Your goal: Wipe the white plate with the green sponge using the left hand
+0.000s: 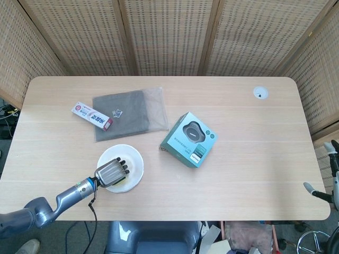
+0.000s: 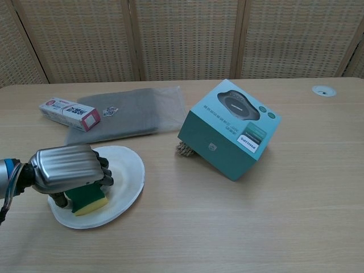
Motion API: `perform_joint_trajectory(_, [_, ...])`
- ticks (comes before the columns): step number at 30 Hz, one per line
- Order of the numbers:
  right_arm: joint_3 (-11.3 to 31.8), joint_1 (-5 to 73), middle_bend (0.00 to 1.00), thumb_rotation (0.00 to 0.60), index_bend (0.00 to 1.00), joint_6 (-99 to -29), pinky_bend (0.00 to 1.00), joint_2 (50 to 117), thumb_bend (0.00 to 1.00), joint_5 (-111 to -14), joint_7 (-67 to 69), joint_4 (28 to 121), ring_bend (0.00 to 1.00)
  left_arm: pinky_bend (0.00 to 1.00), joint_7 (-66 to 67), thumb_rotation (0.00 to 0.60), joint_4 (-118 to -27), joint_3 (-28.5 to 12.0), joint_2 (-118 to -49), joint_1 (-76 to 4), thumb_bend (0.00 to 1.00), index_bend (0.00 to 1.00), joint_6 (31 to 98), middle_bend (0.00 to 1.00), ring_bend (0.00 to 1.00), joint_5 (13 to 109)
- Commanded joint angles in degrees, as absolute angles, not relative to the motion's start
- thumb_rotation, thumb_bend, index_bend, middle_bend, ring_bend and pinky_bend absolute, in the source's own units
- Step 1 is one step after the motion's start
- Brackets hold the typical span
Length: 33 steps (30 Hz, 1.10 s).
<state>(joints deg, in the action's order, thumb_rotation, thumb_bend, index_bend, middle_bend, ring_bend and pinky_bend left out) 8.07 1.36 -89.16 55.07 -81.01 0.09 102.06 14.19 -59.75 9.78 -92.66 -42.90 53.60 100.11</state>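
We see the green sponge [image 2: 86, 198] on the near left part of the white plate [image 2: 124, 170], under the left hand [image 2: 67, 169], whose fingers curl down over it and hold it against the plate. The hand covers most of the sponge, so only its green and yellow front edge shows. The plate sits on the surface [image 2: 227, 227] near its front left. The right hand [image 1: 331, 172] is cut off at the frame edge; its fingers are spread open.

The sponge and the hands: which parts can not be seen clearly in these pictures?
- Sponge: in the chest view the left hand covers its top; in the head view only a sliver shows.
- Plate: its near left part is hidden under that hand.
- Right hand: the frame's right edge cuts it off in the head view; absent from the chest view.
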Motion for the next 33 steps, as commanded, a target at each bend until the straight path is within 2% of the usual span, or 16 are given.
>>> perform_joint_trajectory(1, [8.06,1.3,0.0,0.6,0.0,-89.29,0.0,55.06,0.0,-81.05,0.12,102.12,0.0,0.44,14.05,0.6,-60.89,8.47,-91.25,-43.26,0.25,0.53,55.74,0.47,0.33,100.32])
perform_joint_trajectory(4, [8.01,1.32,0.0,0.6,0.0,-89.23,0.0,55.04,0.0,-81.15,0.06,102.19,0.0,0.44,15.13,0.6,-62.16,6.48,-89.85,-43.95,0.25,0.53,57.48,0.47,0.33,100.05])
perform_joint_trajectory(8, [7.95,1.39,0.0,0.6,0.0,-89.09,0.0,55.01,0.0,-81.25,0.06,102.29,0.0,0.44,15.86,0.6,-62.12,5.88,-90.05,-44.47,0.25,0.53,56.92,0.47,0.33,99.74])
perform_joint_trajectory(14, [8.0,1.27,0.0,0.6,0.0,-89.3,0.0,54.86,0.0,-81.24,0.37,102.3,0.0,0.44,15.47,0.6,-58.95,6.85,-93.65,-44.6,0.25,0.53,53.29,0.47,0.33,98.79])
perform_joint_trajectory(24, [8.06,1.24,0.0,0.6,0.0,-89.24,0.0,54.77,0.0,-81.04,0.82,102.27,0.0,0.44,14.38,0.6,-53.61,8.43,-97.88,-44.33,0.25,0.53,52.0,0.47,0.33,99.32])
perform_joint_trajectory(30, [8.09,1.16,0.0,0.6,0.0,-89.33,0.0,54.68,0.0,-81.02,1.14,102.25,0.0,0.44,13.44,0.6,-52.9,8.38,-98.0,-44.13,0.25,0.53,53.89,0.47,0.33,99.79])
perform_joint_trajectory(33, [8.08,1.04,0.0,0.6,0.0,-89.58,0.0,54.61,0.0,-81.17,1.33,102.33,0.0,0.44,12.14,0.6,-54.89,7.1,-95.66,-44.17,0.25,0.53,57.58,0.47,0.33,100.01])
